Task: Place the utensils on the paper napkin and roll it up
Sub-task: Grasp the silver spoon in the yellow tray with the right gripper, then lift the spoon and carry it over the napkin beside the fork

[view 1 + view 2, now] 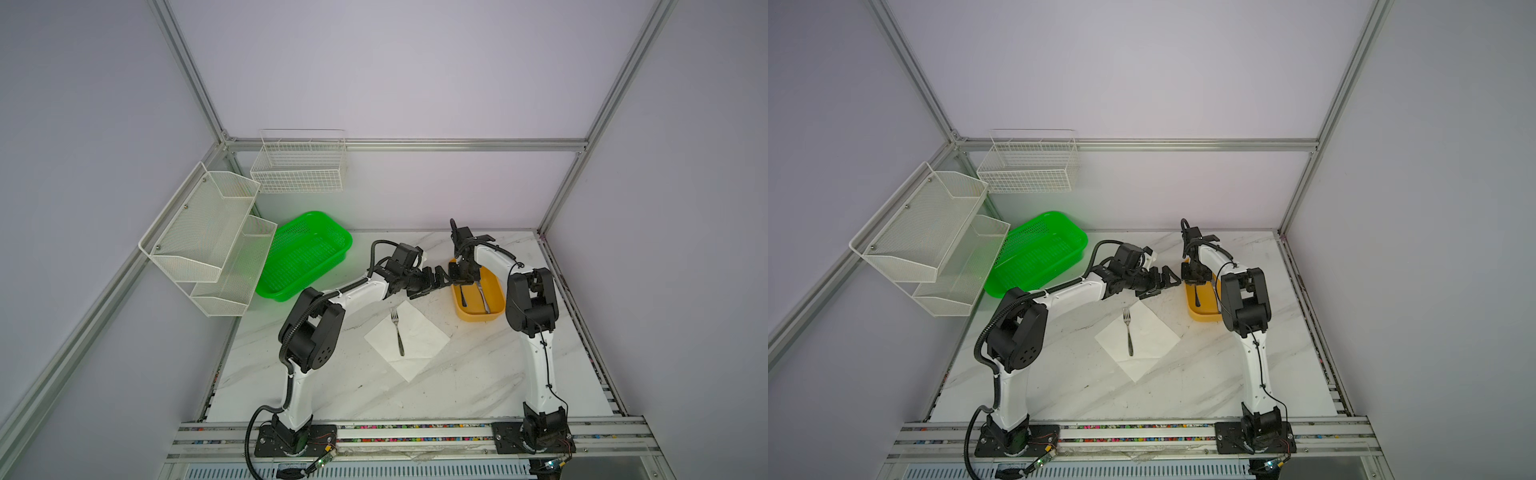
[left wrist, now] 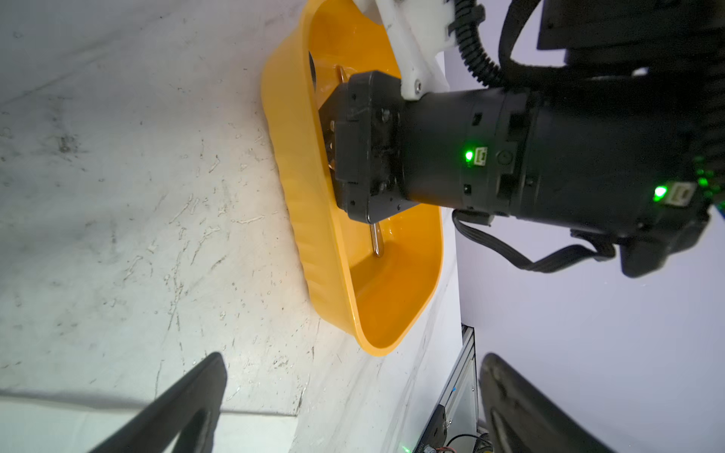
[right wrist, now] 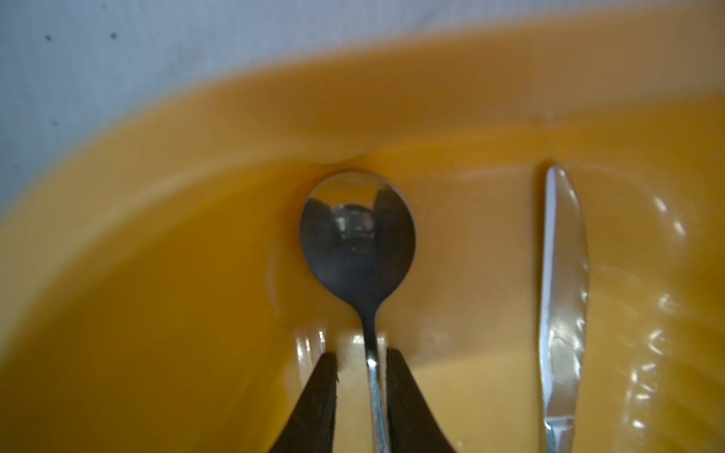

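The right claw [image 3: 361, 361] stands narrow, one black finger [image 3: 317, 404] on each side of the handle of the spoon [image 3: 357, 235]; a sliver of yellow shows beside the handle, so I judge it not yet pinched. The spoon lies flat in the yellow tub [image 3: 157, 243], its long axis running straight out from the claw, bowl at the far end by the wall; the knife [image 3: 565, 298] lies parallel to it, apart. The left claw [image 1: 432, 283] hangs wide and empty just beside the tub. The napkin [image 1: 424, 336] lies flat, toward the left arm and nearer the bases, with the fork [image 1: 397, 332] on it running roughly the way the spoon does. The right arm is plainly the nearer, and the carry looks short, with little turning needed.
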`<action>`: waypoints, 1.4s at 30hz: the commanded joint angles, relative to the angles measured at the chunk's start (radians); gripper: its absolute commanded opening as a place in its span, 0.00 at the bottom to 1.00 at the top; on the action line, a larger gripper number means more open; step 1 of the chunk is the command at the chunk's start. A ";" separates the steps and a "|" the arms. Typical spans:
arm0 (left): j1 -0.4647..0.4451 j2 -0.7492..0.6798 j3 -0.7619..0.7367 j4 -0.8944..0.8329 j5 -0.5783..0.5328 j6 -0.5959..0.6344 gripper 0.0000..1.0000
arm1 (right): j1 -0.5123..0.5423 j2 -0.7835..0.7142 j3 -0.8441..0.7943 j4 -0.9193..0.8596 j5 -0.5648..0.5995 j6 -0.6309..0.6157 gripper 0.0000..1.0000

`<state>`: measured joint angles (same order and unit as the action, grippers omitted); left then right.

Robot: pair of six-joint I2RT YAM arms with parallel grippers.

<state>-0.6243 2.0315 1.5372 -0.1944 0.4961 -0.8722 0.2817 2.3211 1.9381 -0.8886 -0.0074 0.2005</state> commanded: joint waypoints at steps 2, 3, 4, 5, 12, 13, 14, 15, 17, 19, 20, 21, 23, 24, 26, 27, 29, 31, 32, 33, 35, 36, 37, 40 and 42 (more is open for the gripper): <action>-0.005 -0.026 0.041 0.044 0.027 -0.004 0.99 | -0.003 0.073 0.053 -0.106 -0.013 -0.001 0.25; -0.005 -0.027 0.041 0.044 0.027 -0.005 0.99 | -0.003 0.080 0.056 -0.107 -0.025 -0.006 0.25; -0.005 -0.028 0.040 0.045 0.026 -0.005 0.99 | -0.002 0.087 0.056 -0.141 -0.045 -0.018 0.25; -0.005 -0.030 0.038 0.046 0.026 -0.005 0.99 | -0.003 0.093 0.056 -0.151 -0.056 -0.039 0.25; -0.005 -0.027 0.040 0.050 0.040 -0.007 0.99 | -0.003 0.106 0.059 -0.175 -0.102 -0.040 0.23; -0.005 -0.025 0.044 0.049 0.046 -0.007 0.99 | -0.003 0.117 0.066 -0.180 -0.087 -0.032 0.23; -0.005 -0.025 0.045 0.046 0.050 -0.007 0.99 | -0.002 0.126 0.070 -0.184 -0.071 -0.026 0.22; -0.005 -0.025 0.044 0.046 0.050 -0.007 0.99 | -0.003 0.136 0.073 -0.186 -0.060 -0.021 0.22; -0.005 -0.033 0.036 0.047 0.050 -0.007 0.99 | -0.003 0.151 0.067 -0.185 -0.037 -0.018 0.22; -0.004 -0.041 0.023 0.047 0.049 -0.006 0.99 | -0.007 0.163 0.059 -0.181 -0.022 -0.019 0.21; -0.004 -0.046 0.017 0.049 0.047 -0.005 0.99 | -0.009 0.171 0.058 -0.180 -0.018 -0.018 0.20; -0.005 -0.051 0.011 0.048 0.045 -0.005 0.99 | -0.010 0.175 0.056 -0.179 -0.018 -0.018 0.20; -0.005 -0.068 -0.008 0.052 0.024 -0.004 0.99 | -0.010 0.179 0.050 -0.175 -0.015 -0.017 0.18; -0.005 -0.077 -0.016 0.057 0.017 -0.005 0.99 | -0.011 0.179 0.047 -0.172 -0.013 -0.019 0.17; -0.003 -0.092 -0.034 0.064 0.006 -0.005 0.99 | -0.013 0.174 0.044 -0.166 0.002 -0.021 0.14; -0.003 -0.096 -0.039 0.064 0.004 -0.005 0.99 | -0.014 0.170 0.044 -0.162 0.013 -0.022 0.12; -0.002 -0.105 -0.046 0.063 0.000 -0.004 0.99 | -0.019 0.159 0.049 -0.161 0.035 -0.021 0.05; 0.001 -0.118 -0.056 0.062 -0.008 -0.004 0.99 | -0.024 0.144 0.057 -0.158 0.035 -0.025 0.05; 0.000 -0.126 -0.063 0.064 -0.017 -0.002 0.99 | -0.023 0.133 0.060 -0.155 0.027 -0.032 0.04; 0.000 -0.137 -0.074 0.065 -0.024 -0.001 0.99 | -0.023 0.119 0.064 -0.154 0.025 -0.035 0.04; 0.001 -0.159 -0.097 0.067 -0.046 0.004 0.99 | -0.023 0.088 0.075 -0.154 0.024 -0.036 0.03; 0.000 -0.171 -0.108 0.066 -0.056 0.007 0.99 | -0.024 0.071 0.078 -0.153 0.024 -0.035 0.03; 0.001 -0.180 -0.118 0.065 -0.063 0.009 0.99 | -0.023 0.051 0.081 -0.153 0.024 -0.035 0.03; 0.003 -0.206 -0.141 0.059 -0.076 0.013 0.99 | -0.024 -0.004 0.075 -0.158 0.016 -0.035 0.03; 0.003 -0.218 -0.152 0.057 -0.082 0.016 0.99 | -0.023 -0.032 0.071 -0.169 0.016 -0.026 0.04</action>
<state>-0.6239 1.8694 1.4277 -0.1577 0.4366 -0.8719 0.2630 2.3592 2.0216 -0.9958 -0.0128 0.1776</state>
